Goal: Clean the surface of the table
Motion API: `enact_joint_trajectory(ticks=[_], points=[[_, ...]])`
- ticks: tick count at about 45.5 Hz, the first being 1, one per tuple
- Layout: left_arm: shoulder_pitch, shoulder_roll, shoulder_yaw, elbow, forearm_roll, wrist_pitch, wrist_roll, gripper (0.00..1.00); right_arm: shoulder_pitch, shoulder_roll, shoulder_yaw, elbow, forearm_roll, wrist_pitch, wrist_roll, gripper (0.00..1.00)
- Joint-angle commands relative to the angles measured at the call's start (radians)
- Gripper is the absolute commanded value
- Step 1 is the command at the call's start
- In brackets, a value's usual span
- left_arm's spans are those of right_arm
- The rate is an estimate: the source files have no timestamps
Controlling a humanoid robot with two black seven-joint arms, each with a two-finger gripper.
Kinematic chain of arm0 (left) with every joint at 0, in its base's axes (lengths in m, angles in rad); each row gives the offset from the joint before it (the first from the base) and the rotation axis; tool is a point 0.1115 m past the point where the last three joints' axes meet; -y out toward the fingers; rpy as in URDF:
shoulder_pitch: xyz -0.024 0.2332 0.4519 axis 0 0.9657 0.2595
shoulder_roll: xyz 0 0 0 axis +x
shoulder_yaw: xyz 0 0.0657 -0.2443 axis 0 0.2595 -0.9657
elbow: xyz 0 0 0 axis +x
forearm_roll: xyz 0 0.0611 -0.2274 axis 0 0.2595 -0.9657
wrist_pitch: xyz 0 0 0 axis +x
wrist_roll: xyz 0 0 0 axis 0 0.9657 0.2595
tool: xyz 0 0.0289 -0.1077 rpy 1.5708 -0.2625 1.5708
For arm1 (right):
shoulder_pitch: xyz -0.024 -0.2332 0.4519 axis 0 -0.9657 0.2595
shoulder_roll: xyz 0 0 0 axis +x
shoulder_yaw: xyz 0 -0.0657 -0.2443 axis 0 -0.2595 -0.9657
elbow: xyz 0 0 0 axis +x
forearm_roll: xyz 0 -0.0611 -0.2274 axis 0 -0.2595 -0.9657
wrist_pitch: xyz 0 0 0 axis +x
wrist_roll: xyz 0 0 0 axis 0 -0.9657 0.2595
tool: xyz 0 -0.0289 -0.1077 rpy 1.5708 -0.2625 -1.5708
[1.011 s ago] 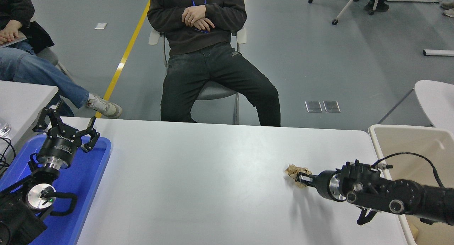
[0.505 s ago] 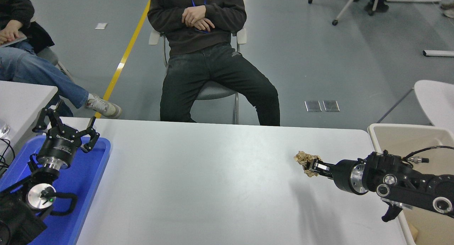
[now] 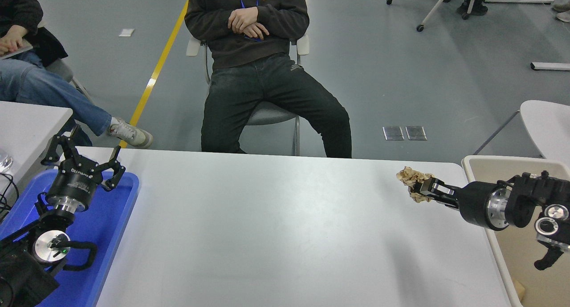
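Observation:
The table surface [image 3: 267, 227] is a wide white-grey top filling the lower half of the head view. My right gripper [image 3: 418, 189] reaches in from the right edge, lifted above the table near its far right corner, and is shut on a crumpled brown paper wad [image 3: 412, 179]. A soft shadow of the arm lies on the table below it. My left gripper [image 3: 82, 158] stays parked at the lower left over the blue tray [image 3: 120, 218], its fingers spread open and holding nothing.
A beige bin [image 3: 530, 253] stands against the table's right edge, under my right arm. A person sits on a chair [image 3: 267, 115] at the far side, another at the upper left. A smaller white table [image 3: 26, 124] stands at the left.
My right gripper has lifted the paper wad off the table and carried it up and to the right, toward the beige bin. The left arm has not moved.

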Motion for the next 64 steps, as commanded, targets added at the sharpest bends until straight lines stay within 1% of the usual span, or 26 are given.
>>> enact_joint_trajectory(ticks=[1, 7, 11, 22, 35, 45, 57, 64], points=[[0.0, 0.0, 0.0, 0.001, 0.0, 0.0, 0.0, 1.0, -0.005, -0.101, 0.08, 0.023, 0.051, 0.064, 0.028, 0.0], [0.0, 0.0, 0.0, 0.001, 0.001, 0.0, 0.0, 1.0, -0.008, -0.13, 0.11, 0.017, 0.107, 0.073, 0.048, 0.0], [0.0, 0.0, 0.0, 0.001, 0.0, 0.0, 0.0, 1.0, -0.013, -0.147, 0.116, 0.003, 0.146, 0.072, 0.079, 0.0], [0.0, 0.0, 0.0, -0.001, 0.0, 0.0, 0.0, 1.0, -0.057, -0.171, 0.117, -0.107, 0.324, 0.066, 0.212, 0.0], [0.0, 0.0, 0.0, 0.001, 0.0, 0.0, 0.0, 1.0, -0.16, -0.164, 0.116, -0.317, 0.514, 0.067, 0.367, 0.0], [0.0, 0.0, 0.0, 0.001, 0.0, 0.0, 0.0, 1.0, -0.24, -0.09, 0.116, -0.495, 0.637, 0.07, 0.43, 0.0], [0.0, 0.0, 0.0, 0.001, 0.0, 0.0, 0.0, 1.0, -0.312, 0.097, 0.12, -0.811, 0.69, 0.072, 0.44, 0.0], [0.0, 0.0, 0.0, -0.001, 0.0, 0.0, -0.001, 1.0, -0.341, 0.232, 0.122, -1.046, 0.704, 0.072, 0.44, 0.0]])
